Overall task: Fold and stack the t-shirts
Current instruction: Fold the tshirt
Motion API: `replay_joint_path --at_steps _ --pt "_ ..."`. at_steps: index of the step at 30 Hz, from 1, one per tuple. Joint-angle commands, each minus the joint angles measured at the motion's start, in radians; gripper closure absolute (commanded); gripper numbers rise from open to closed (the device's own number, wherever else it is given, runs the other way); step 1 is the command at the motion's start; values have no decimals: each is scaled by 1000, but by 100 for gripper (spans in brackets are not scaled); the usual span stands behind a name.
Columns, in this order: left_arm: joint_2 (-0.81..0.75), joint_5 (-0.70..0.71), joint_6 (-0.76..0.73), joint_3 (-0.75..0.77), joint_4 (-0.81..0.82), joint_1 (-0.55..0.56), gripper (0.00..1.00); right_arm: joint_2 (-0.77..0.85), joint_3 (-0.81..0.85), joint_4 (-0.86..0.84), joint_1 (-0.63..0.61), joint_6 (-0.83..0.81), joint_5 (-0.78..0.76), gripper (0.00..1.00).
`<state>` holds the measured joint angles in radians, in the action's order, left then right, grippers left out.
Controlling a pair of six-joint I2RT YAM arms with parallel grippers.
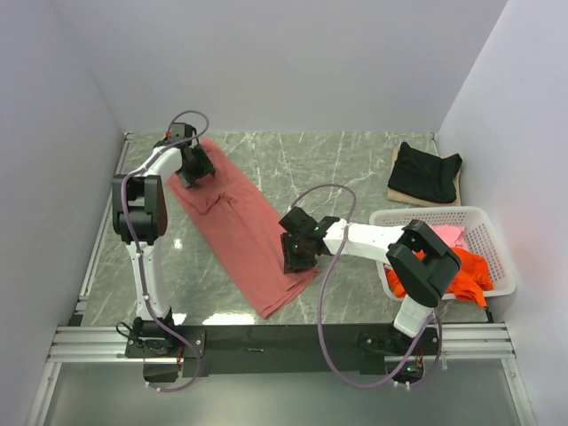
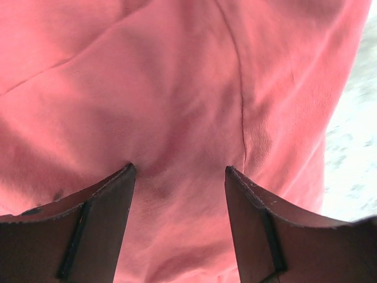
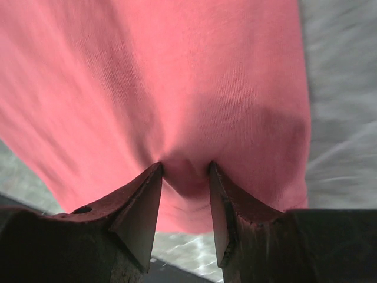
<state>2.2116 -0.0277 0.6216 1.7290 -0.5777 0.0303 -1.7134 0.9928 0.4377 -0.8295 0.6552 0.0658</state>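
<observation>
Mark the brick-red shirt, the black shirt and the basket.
brick-red shirt [image 1: 240, 226]: top view, middle of the cloth, between the two grippers.
black shirt [image 1: 426, 170]: top view, centre of the dark cloth at the far right.
basket [image 1: 491, 248]: top view, its right-hand lattice wall.

Brick-red shirt [image 1: 240, 226]: stretched diagonally across the worktop [image 1: 355, 169]
Left claw [image 1: 197, 169]: on its far end
Right claw [image 1: 297, 255]: at near end

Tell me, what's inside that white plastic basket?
In the white plastic lattice basket lie a bright orange t-shirt and a pink t-shirt. The right arm covers part; anything beneath them is hidden.
</observation>
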Motion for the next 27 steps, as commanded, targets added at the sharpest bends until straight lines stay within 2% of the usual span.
replay_joint_path --at_steps 1,8,18,21,27 --pt "117 -11 -25 39 35 33 31 -38 -53 82 -59 72 60 55" --pt "221 -34 -36 193 47 85 31 -31 0 101 -112 87 86 55" --pt "315 -35 -57 446 32 91 30 -60 89 99 -125 66 134 55" --pt "252 -51 -57 436 70 92 30 -57 145 127 -123 47 114 54" --pt "-13 -24 -66 383 121 92 22 3 280 246 -122 1 22 52"
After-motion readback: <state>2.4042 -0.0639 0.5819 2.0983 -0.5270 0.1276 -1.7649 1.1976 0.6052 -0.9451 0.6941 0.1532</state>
